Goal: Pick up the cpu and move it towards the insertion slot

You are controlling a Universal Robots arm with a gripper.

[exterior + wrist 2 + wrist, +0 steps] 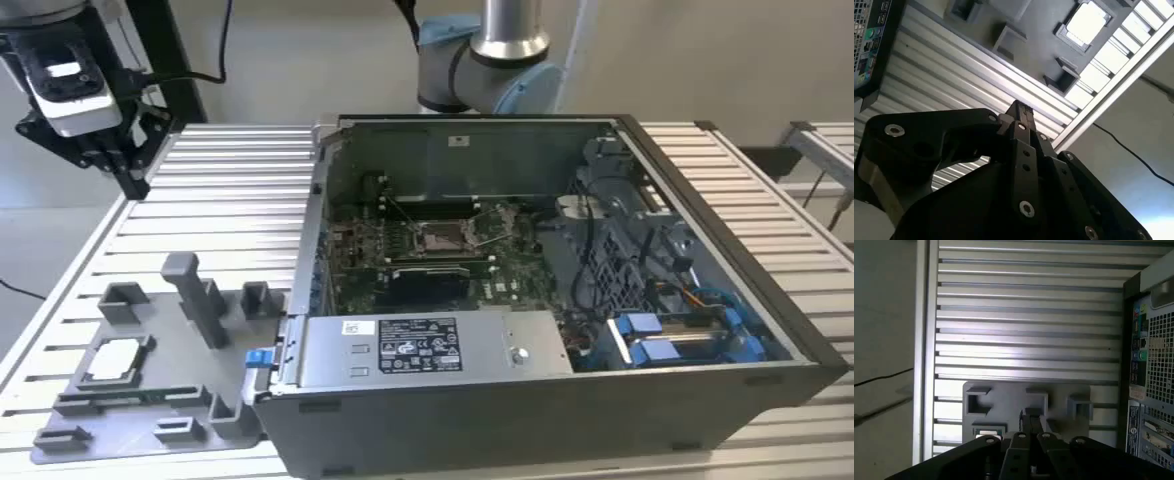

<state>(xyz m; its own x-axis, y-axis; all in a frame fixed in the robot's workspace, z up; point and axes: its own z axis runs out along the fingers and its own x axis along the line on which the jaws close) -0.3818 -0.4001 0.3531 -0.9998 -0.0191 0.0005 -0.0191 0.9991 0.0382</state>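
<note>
Gripper clenched on nothing, hanging over table, well apart from grey tray. Cpu not yet picked: lies flat in tray's recess, silver face up, prob. for a top-down grab. Insertion slot sits inside case beside tray.

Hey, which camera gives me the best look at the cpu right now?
The exterior view: the cpu lies whole, silvery face up, in a recess of the grey tray. The second wrist view shows it as a glaring white square. In the first wrist view the gripper covers part of it.
</note>
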